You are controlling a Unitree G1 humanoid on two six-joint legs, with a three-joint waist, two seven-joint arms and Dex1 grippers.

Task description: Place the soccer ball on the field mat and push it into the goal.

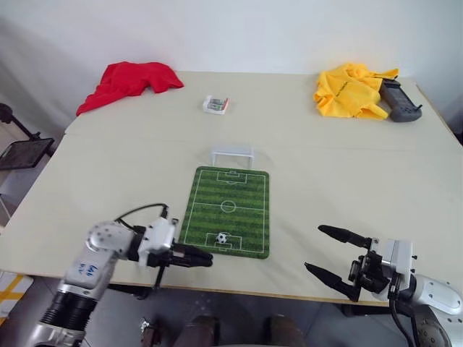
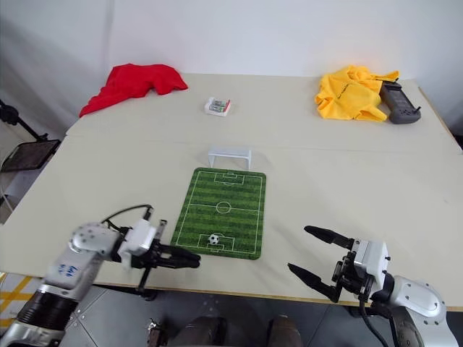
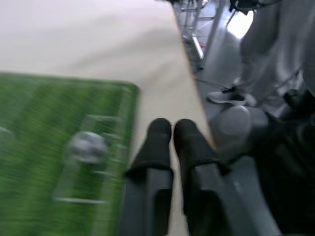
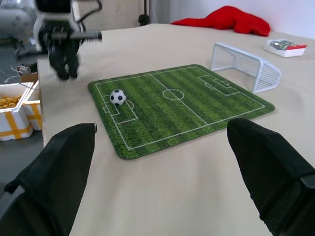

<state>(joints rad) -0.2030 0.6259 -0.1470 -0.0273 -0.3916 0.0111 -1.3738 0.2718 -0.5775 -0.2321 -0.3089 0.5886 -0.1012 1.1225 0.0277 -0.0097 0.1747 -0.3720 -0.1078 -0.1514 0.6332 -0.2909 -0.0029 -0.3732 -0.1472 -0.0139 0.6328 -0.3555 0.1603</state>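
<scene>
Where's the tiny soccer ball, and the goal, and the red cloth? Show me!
soccer ball [image 1: 221, 237]: left eye view, middle of the ball.
goal [image 1: 232, 150]: left eye view, top bar of the white frame.
red cloth [image 1: 129, 81]: left eye view, middle of the crumpled fabric.

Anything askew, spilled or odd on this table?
Nothing stands out. The soccer ball sits on the field mat, the goal stands upright just past the mat's far end.

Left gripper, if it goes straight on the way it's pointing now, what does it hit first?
Probably the table top. The left gripper, fingers shut, points slightly down along the bare table between the near end of the field mat and the table edge. It should pass just on the near side of the ball.
</scene>
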